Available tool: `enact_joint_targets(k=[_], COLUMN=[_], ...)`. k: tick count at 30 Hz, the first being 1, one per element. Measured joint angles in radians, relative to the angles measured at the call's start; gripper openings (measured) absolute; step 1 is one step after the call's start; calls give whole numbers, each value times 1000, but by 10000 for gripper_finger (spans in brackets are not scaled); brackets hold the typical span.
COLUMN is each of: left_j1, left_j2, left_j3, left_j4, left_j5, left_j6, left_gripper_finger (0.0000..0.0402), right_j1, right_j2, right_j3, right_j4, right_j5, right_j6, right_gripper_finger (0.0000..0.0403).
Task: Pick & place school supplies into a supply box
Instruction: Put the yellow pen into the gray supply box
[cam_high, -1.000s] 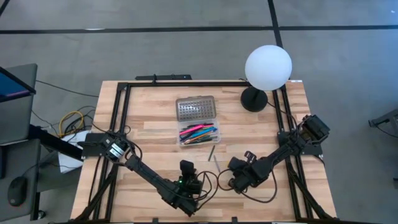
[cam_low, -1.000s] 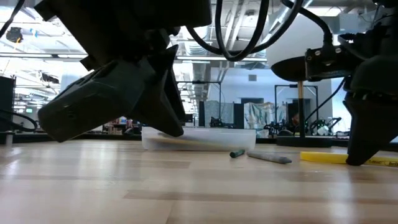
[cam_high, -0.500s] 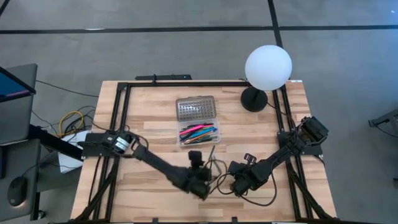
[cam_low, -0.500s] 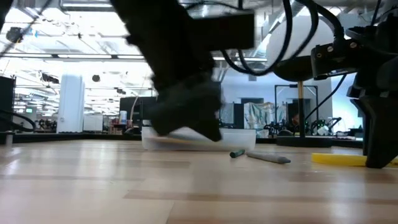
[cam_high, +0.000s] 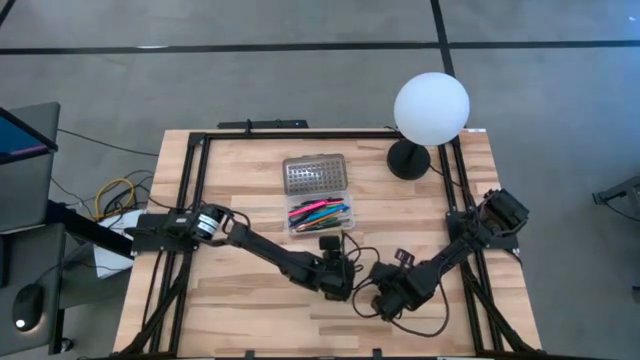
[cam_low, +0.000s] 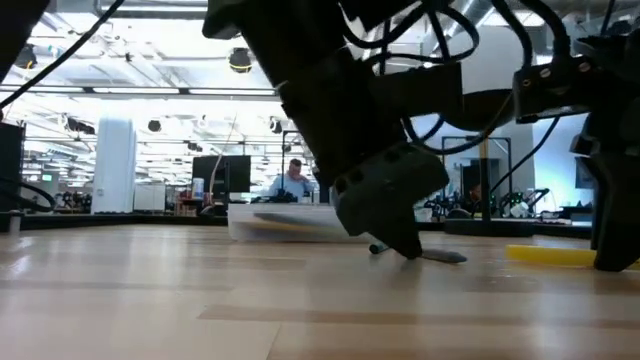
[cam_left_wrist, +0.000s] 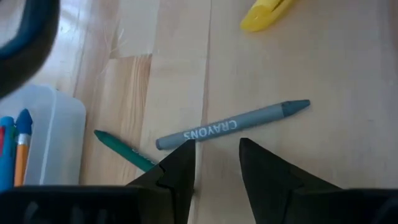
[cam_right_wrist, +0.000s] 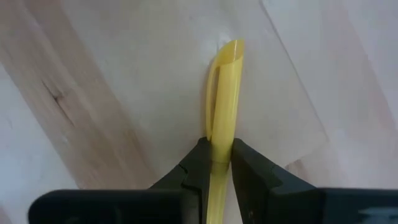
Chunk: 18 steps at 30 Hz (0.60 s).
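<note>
Since the earlier frame, the left tool (cam_left_wrist: 214, 163) has been carried rightward across the tabletop (cam_high: 240, 210) and is now poised over a grey crayon (cam_left_wrist: 233, 124), with its fingers (cam_left_wrist: 180, 165) held apart on either side of the crayon's middle. A green pencil (cam_left_wrist: 124, 150) is seen lying near the crayon's blunt end, just beside the clear supply box (cam_high: 318, 218), where pink, blue and other pens are already laid; its dotted lid (cam_high: 315, 174) is folded back. Farther right, a yellow marker (cam_right_wrist: 222, 118) is clamped in the right tool (cam_right_wrist: 215, 163) low against the wood.
</note>
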Motion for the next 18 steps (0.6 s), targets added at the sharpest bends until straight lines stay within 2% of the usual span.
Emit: enact_joint_targets(k=[14, 18], left_j1=[-15, -37], left_j2=[23, 25], left_j3=[2, 1], left_j4=[0, -26], left_j5=[-20, -23], left_j6=[28, 10], left_gripper_finger=[121, 121], right_j1=[86, 102], right_j2=[0, 0], right_j3=[0, 1], right_j4=[-13, -13], right_j5=[4, 4], right_j6=[106, 102], right_gripper_finger=[48, 35])
